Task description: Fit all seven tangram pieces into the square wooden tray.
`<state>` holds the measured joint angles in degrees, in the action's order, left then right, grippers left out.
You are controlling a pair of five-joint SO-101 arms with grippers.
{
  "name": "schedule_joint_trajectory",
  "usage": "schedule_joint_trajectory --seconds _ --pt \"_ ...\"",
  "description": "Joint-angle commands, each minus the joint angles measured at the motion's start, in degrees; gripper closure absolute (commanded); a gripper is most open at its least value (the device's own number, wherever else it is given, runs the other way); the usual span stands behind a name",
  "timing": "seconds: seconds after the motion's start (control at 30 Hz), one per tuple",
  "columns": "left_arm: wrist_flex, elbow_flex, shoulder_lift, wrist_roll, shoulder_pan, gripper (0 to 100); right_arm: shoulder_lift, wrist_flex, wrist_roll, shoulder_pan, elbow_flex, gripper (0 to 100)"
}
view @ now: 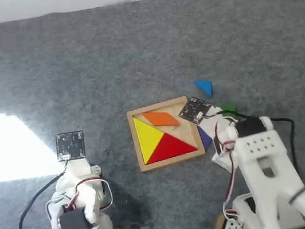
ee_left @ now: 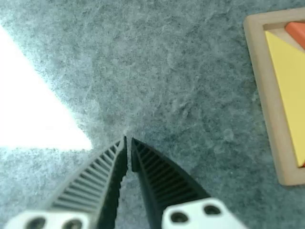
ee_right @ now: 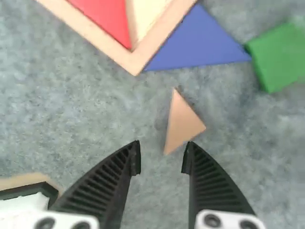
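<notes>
Tray (view: 135,143): square and wooden, flat on the grey mat between the two arms; we place everything else from it.
Already in the tray: a yellow triangle (view: 146,138) fills the left part and a red triangle (view: 172,146) the near part, their points meeting towards the middle. An orange parallelogram (view: 160,118) lies along the far rim, its long axis roughly parallel to that rim.
Outside the tray, high view: a small blue triangle (view: 204,87) sits beyond the far right corner, apart from the rim. A green piece (view: 229,107) lies off the right side, and a dark blue triangle (view: 204,137) is against the right rim, both partly under the right arm.
What the right wrist view adds: a small tan triangle (ee_right: 182,123) just off the tray's corner, which the arm covers from above. Its long edge runs from the claw towards the dark blue triangle, with the sharp tip pointing at it.
Right gripper (ee_right: 162,152): we see the fingers spread apart and holding nothing; the tan triangle's near corner lies between the fingertips.
Left gripper (ee_left: 128,140): well to the left of the tray above bare mat, the fingers closed to a sliver with nothing between them.
What the left wrist view adds: the tray's left rim and a strip of the yellow triangle at the edge.
</notes>
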<state>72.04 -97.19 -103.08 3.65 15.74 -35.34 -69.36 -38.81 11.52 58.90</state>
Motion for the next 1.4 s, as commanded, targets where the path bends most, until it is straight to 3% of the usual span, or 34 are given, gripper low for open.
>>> schedule_joint_trajectory --seconds 0.0,0.17,0.37,0.6,0.8,0.97,1.17,1.37 --pt "0.2 0.7 -1.1 -0.1 0.5 99 7.8 7.2 1.0 -0.2 -0.7 84.0" --pt "0.2 0.7 -1.1 -0.1 0.5 99 16.2 12.4 0.7 -1.4 -3.0 84.0" --pt "0.2 0.7 -1.1 -0.1 0.5 99 25.5 12.4 0.6 -6.8 -9.7 84.1" --pt "0.2 0.7 -1.1 -0.1 0.5 99 30.4 10.2 0.3 -7.4 -13.8 84.1" --pt "0.2 0.7 -1.1 -0.1 0.5 99 29.8 9.4 0.6 -8.0 -17.0 99.7" --pt "0.2 0.7 -1.1 -0.1 0.5 99 24.7 1.3 0.4 -9.4 -25.5 98.8" --pt "0.2 0.7 -1.1 -0.1 0.5 99 23.3 -9.4 4.5 -0.1 -41.0 98.9" --pt "0.2 0.7 -1.1 -0.1 0.5 99 32.2 -6.3 15.8 13.7 -49.1 99.0"
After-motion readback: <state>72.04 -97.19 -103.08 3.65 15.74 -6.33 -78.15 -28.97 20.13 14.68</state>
